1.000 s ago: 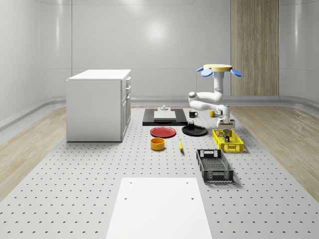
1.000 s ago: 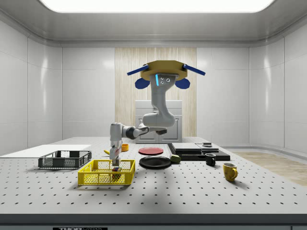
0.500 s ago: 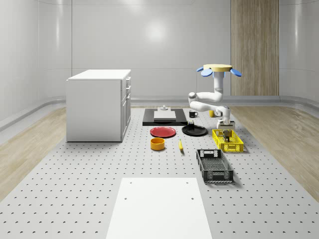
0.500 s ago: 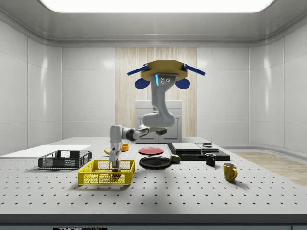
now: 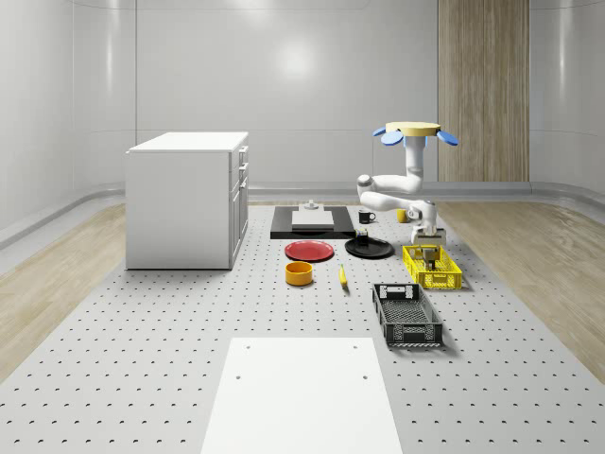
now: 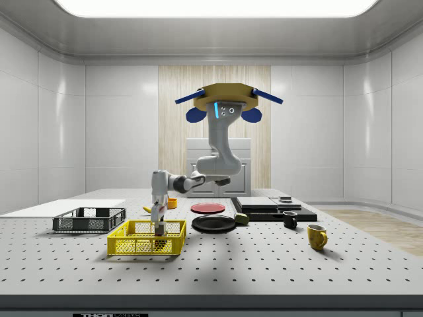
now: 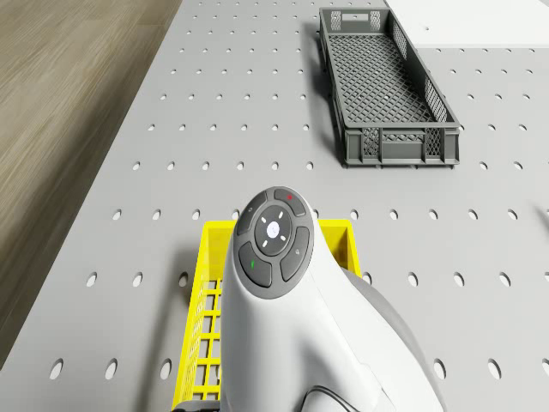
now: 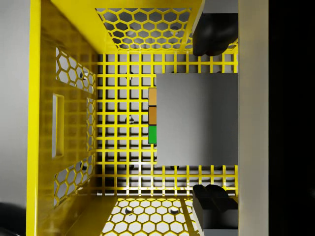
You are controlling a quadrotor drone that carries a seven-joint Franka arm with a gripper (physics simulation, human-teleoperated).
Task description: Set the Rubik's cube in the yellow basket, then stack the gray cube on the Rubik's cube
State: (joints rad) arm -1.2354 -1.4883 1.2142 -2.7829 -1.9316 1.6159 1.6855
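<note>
The yellow basket (image 5: 432,275) (image 6: 145,246) (image 7: 200,296) stands on the perforated table, right of the black plate. Inside it the gray cube (image 8: 197,118) rests on top of the Rubik's cube (image 8: 152,118), of which just an orange, brown and green edge strip peeks out. My gripper (image 8: 214,118) (image 6: 158,226) (image 5: 428,244) points straight down into the basket above the gray cube. It is open, with a dark fingertip (image 8: 214,34) on each side and a gap to the cube. The drone (image 5: 414,130) (image 6: 228,99) hovers high above the table, behind the basket.
A gray crate (image 5: 406,315) (image 7: 386,86) lies just in front of the basket. Nearby are a black plate (image 5: 369,248), a red plate (image 5: 310,251), an orange bowl (image 5: 299,273), a banana (image 5: 342,275), a white cabinet (image 5: 189,199) and a yellow mug (image 6: 316,236).
The gripper has lifted a little, straight up, leaving the gray cube on the Rubik's cube. The drone stays in place.
</note>
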